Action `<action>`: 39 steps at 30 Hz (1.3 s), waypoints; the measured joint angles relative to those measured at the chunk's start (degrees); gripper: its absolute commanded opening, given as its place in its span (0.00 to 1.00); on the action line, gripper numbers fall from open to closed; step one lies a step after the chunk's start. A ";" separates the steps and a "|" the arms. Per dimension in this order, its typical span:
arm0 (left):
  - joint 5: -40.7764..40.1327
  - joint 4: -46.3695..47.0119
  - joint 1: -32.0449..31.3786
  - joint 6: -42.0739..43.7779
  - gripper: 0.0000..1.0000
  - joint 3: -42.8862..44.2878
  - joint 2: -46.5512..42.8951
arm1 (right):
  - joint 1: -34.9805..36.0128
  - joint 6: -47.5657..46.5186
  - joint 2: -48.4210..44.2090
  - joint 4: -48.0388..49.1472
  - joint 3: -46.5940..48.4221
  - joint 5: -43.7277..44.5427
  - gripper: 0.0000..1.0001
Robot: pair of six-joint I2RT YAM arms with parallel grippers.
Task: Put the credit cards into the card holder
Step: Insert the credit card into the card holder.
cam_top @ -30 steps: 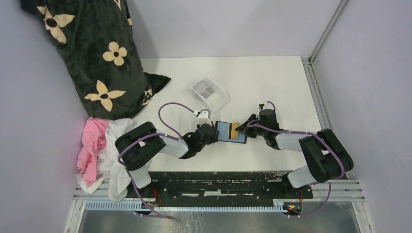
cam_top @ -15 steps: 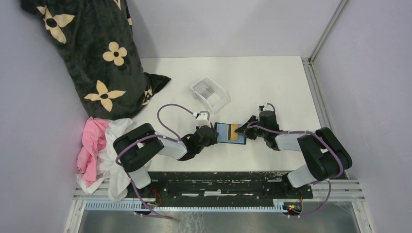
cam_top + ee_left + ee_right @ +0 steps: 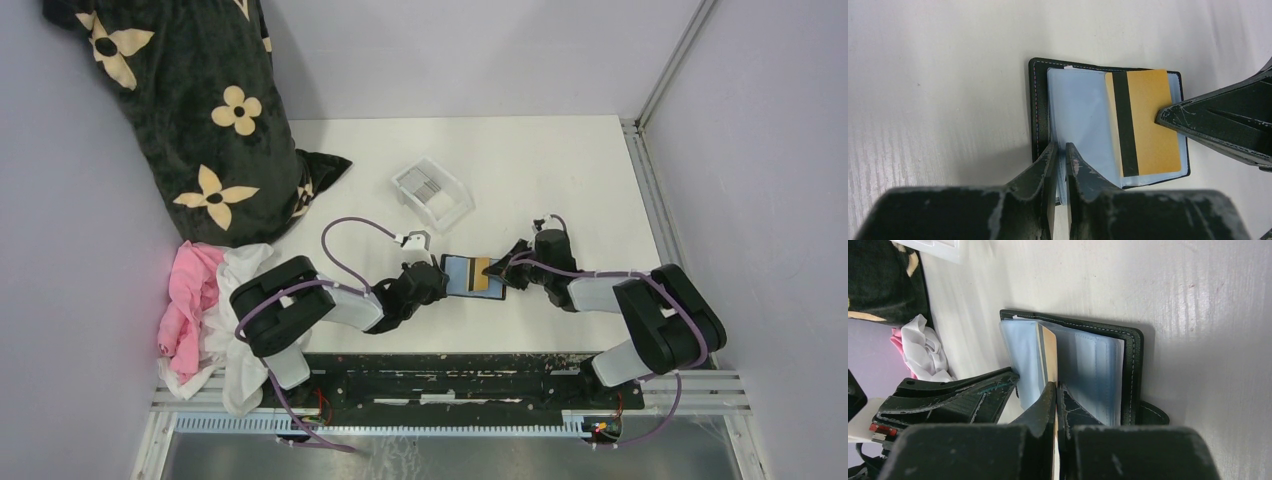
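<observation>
The black card holder (image 3: 458,273) lies open on the white table between my two arms, its pale blue sleeves up. My left gripper (image 3: 437,283) is shut on the left edge of one sleeve (image 3: 1083,115) by the black cover (image 3: 1038,110). A tan-orange credit card (image 3: 1148,125) with a black stripe lies partly in the left-hand sleeve, and my right gripper (image 3: 1055,386) is shut on its outer edge. The right arm's fingers (image 3: 1218,125) come in from the right. More grey credit cards (image 3: 428,186) sit in a clear tray.
The clear plastic tray (image 3: 447,205) stands behind the holder. A black floral cushion (image 3: 200,110) fills the back left, and a pink and white cloth (image 3: 205,310) lies at the left edge. A metal rail (image 3: 645,190) borders the table's right side.
Both grippers and the open holder have shifted slightly left and toward the near edge. The holder lies a little straighter. The left jaws have eased apart a little.
</observation>
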 measured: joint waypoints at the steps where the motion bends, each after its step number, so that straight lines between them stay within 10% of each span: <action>1: -0.09 -0.09 -0.04 -0.02 0.20 0.00 -0.02 | -0.07 0.04 -0.15 0.04 -0.11 -0.22 0.01; 39: -0.68 2.25 -0.28 -3.10 0.34 -0.52 1.86 | -1.42 4.72 3.72 9.07 -2.75 -3.58 0.01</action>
